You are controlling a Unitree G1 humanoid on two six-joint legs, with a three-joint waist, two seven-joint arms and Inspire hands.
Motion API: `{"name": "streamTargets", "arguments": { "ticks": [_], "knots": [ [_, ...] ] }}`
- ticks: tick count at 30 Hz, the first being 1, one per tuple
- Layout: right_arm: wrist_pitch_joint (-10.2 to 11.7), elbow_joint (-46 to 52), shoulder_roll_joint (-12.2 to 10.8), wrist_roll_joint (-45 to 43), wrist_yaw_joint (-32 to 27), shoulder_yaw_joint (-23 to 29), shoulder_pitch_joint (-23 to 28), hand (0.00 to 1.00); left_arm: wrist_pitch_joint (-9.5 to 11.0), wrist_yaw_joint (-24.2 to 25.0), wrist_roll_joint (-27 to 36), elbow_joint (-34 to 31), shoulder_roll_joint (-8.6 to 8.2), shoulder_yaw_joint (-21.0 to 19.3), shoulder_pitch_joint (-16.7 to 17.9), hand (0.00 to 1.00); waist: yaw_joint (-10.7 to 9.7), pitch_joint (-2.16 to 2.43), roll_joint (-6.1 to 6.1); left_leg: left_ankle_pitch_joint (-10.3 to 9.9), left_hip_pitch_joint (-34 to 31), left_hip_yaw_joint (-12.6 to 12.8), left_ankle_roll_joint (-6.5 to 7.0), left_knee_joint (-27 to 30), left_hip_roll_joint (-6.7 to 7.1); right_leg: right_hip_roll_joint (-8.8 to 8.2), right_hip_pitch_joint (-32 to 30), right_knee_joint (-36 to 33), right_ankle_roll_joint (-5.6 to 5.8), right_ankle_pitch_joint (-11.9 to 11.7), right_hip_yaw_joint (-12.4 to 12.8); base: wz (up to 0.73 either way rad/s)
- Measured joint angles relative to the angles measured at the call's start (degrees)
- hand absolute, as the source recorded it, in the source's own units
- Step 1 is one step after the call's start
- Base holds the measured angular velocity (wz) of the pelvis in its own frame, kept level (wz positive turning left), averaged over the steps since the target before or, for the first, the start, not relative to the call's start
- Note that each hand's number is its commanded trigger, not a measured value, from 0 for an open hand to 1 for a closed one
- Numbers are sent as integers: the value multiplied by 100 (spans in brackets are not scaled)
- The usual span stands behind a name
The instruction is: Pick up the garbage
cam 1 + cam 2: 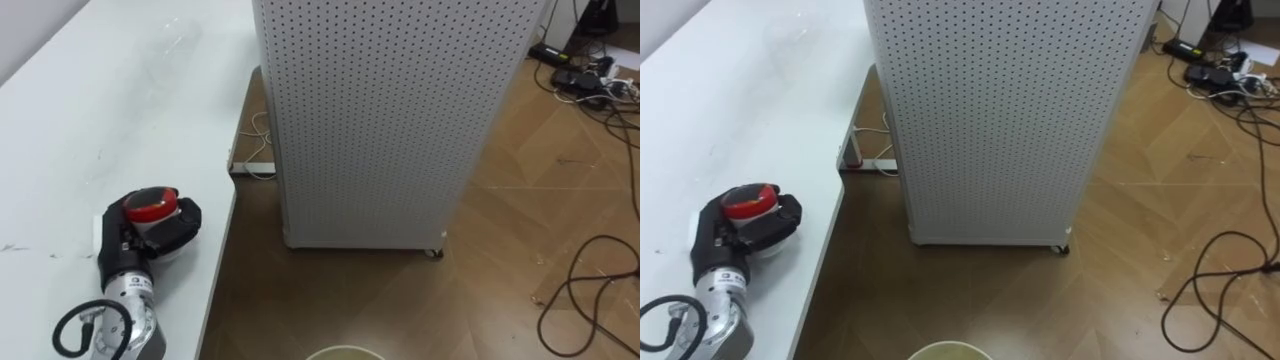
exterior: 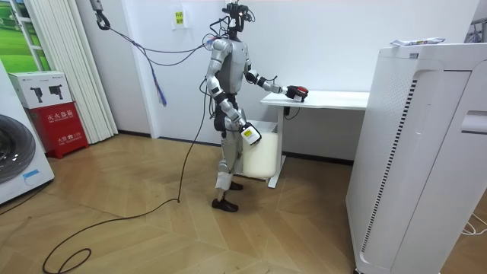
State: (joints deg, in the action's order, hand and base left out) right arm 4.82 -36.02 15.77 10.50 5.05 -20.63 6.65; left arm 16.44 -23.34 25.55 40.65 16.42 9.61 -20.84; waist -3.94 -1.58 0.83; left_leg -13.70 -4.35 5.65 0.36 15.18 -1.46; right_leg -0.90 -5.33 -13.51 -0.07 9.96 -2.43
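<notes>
A small round object with a red top and pale base (image 1: 151,207) sits on the white table (image 1: 120,110) near its right edge. My left hand (image 1: 160,232) comes in from the lower left, its dark fingers curled round this object (image 1: 748,202). In the room view I stand at the table's end with that arm stretched out over the tabletop and the red-topped object (image 2: 300,93) in the hand. My right hand (image 2: 249,135) hangs low by my hip.
A tall white perforated cabinet (image 1: 380,120) stands on the wood floor right of the table. A pale round rim (image 1: 345,352) shows below on the floor, the top of a white bin (image 2: 259,160) that stands beside the table. Dark cables (image 1: 590,290) lie at the right.
</notes>
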Motion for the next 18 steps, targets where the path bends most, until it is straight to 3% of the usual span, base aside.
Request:
{"name": "streamTargets", "arguments": {
  "ticks": [4,7,12,18],
  "knots": [
    [8,-212,2,73,-42,2,-126,100,13,204,117,-43,-11,15,-85,100,-19,1,1,13,-117,0,21,7,0,-6,-128,-27,3,-5,-17,1],
    [9,-490,0,91,-67,-37,-306,100,2,274,312,-234,-151,96,-89,100,-11,2,2,16,-151,-1,27,17,-12,-20,-180,-48,4,-7,10,-1],
    [4,-853,-32,83,-63,-62,-578,100,-68,639,376,-1456,-466,775,233,100,73,3,0,23,-204,-20,39,2,-3,-82,-248,-58,10,-10,-31,-4],
    [8,-895,-10,369,-81,-58,-850,100,-158,1438,439,-2343,-462,1296,456,100,117,16,-21,24,-187,-20,38,-17,-21,-80,-261,-76,10,-10,-87,-2]
  ]
}}
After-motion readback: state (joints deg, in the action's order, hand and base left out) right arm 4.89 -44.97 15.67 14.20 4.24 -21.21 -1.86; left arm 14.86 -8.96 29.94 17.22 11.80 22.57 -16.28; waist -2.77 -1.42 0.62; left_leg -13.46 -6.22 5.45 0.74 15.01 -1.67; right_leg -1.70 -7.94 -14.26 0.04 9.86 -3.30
